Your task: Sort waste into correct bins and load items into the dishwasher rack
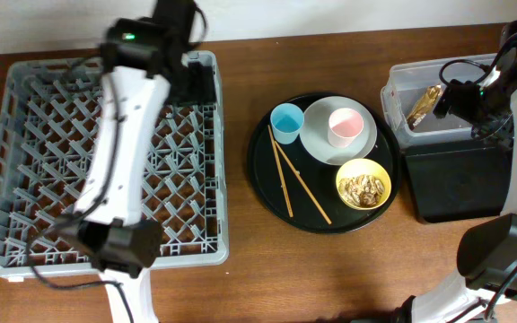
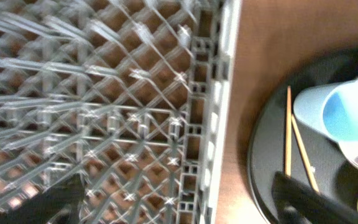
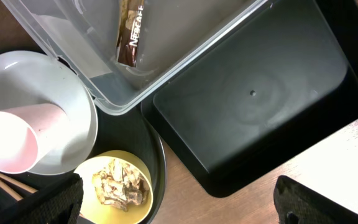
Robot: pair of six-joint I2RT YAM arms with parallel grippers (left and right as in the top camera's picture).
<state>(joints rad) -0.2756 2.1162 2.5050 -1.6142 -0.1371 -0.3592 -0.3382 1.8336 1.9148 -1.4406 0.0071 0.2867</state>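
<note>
Wrapper (image 3: 131, 34) in clear tub (image 3: 55, 31), scraps (image 3: 120, 186) in yellow bowl (image 3: 84, 173)

On the brown wooden table (image 1: 330, 280) — a round black tray (image 1: 260, 166).

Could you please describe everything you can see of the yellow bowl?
The yellow bowl is small, round, smooth and glossy, and looks like plastic. It stands upright on the round black tray, near the tray's lower right edge in the overhead view, close beside the pale grey plate. It holds a heap of crumpled beige-brown food scraps, with its inner wall bare around them.
</note>
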